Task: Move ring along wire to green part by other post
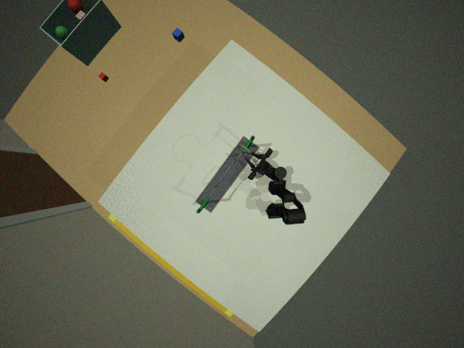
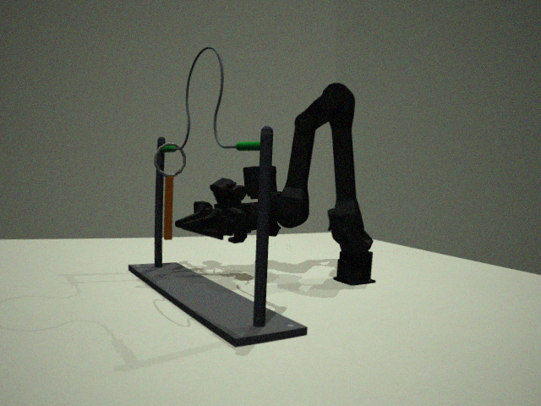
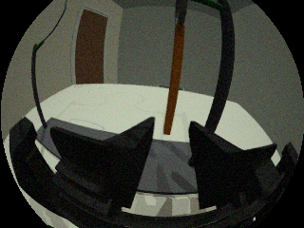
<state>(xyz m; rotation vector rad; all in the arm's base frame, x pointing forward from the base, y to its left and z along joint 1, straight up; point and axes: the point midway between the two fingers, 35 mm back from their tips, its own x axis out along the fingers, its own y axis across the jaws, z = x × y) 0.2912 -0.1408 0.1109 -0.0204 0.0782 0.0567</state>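
The ring (image 2: 184,162) hangs on the green part (image 2: 169,148) (image 1: 250,142) beside the far post (image 2: 159,210) (image 3: 229,57). Its orange handle (image 2: 168,207) (image 3: 175,76) hangs straight down. My gripper (image 1: 247,155) (image 2: 176,223) (image 3: 173,123) is open, with nothing between its fingers. In the exterior view its tips are just right of the handle's lower part. In the wrist view the handle is ahead of the gap between the fingers. The thin grey wire (image 2: 222,79) arches high to the other green part (image 2: 248,145) (image 1: 203,204) at the near post (image 2: 262,227).
Both posts stand on a dark base plate (image 2: 192,288) (image 1: 228,175). In the wrist view the post by the ring rises just right of the handle, beyond the right finger. A blue cube (image 1: 178,34), a red cube (image 1: 103,76) and a dark divided bin (image 1: 91,45) are far away.
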